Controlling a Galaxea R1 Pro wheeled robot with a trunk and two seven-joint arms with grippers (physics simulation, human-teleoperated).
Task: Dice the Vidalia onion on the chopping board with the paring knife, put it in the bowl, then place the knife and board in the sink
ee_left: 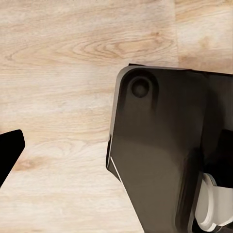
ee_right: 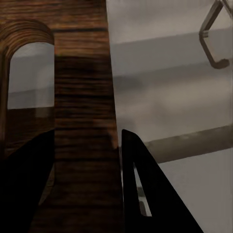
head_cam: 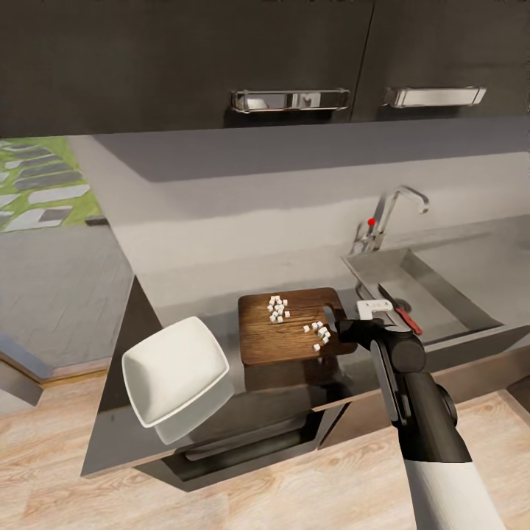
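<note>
The dark-brown chopping board (head_cam: 287,331) is held up just above the grey countertop (head_cam: 188,294) with diced onion (head_cam: 277,309) in two small heaps of white cubes on top. My right gripper (head_cam: 341,325) is at its slot-handle end. In the right wrist view my right gripper (ee_right: 87,133) has its fingers (ee_right: 145,194) on either side of the board's end strip (ee_right: 82,97), shut on it. The paring knife (head_cam: 403,315), with its red handle, lies in the sink (head_cam: 449,298). The white bowl (head_cam: 177,372) stands left of the board. The whole Vidalia onion is out of view. A black fingertip (ee_left: 9,150) of my left gripper hangs over the wooden floor.
The chrome tap (head_cam: 390,213) with a red knob rises behind the sink. Dark upper cabinets with metal handles (head_cam: 291,99) hang above the counter. The bowl sits close to the counter's front edge. Light wooden floor (head_cam: 221,500) lies below.
</note>
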